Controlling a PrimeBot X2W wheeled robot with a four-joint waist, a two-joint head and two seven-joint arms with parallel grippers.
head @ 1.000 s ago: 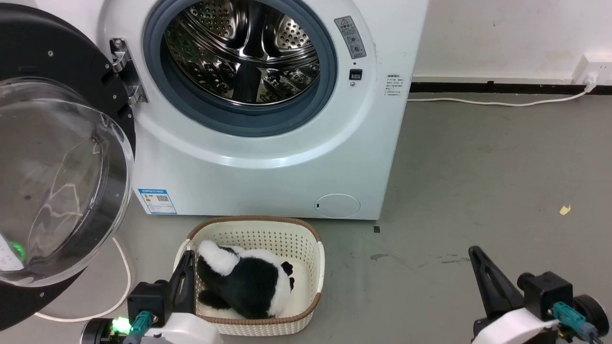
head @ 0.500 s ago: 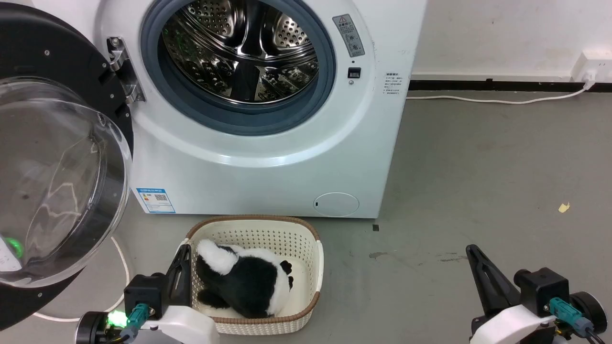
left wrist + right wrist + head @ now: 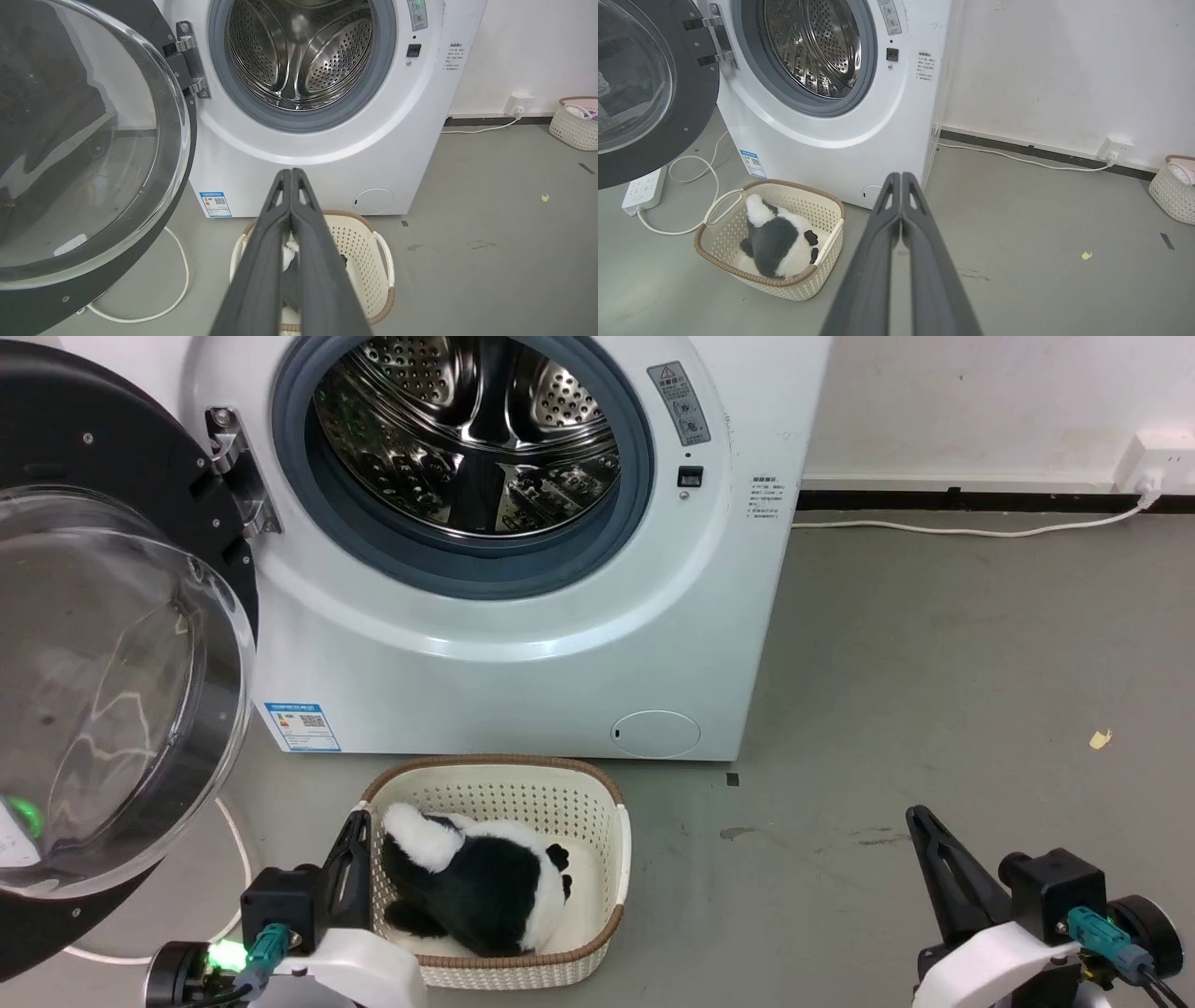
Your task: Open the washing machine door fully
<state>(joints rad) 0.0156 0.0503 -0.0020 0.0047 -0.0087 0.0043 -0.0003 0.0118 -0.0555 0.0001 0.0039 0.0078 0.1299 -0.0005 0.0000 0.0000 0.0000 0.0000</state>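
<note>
The washing machine door [image 3: 103, 663] is a glossy black ring, plastic by the look, around a clear, smooth glass bowl full of reflections. Its hinge [image 3: 241, 476] looks like bright polished metal. The drum [image 3: 476, 439] is shiny perforated steel, ringed by a matt grey rubber seal [image 3: 467, 574]. The cabinet [image 3: 523, 681] is smooth white with a soft gloss. The basket [image 3: 504, 796] is cream perforated plastic with a brown woven-look rim. The toy [image 3: 485, 896] in it is fuzzy black-and-white plush. The floor [image 3: 934, 644] is matt grey and lightly scuffed. My left gripper [image 3: 291, 171] and right gripper [image 3: 901, 175] look like dark matt plastic.
</note>
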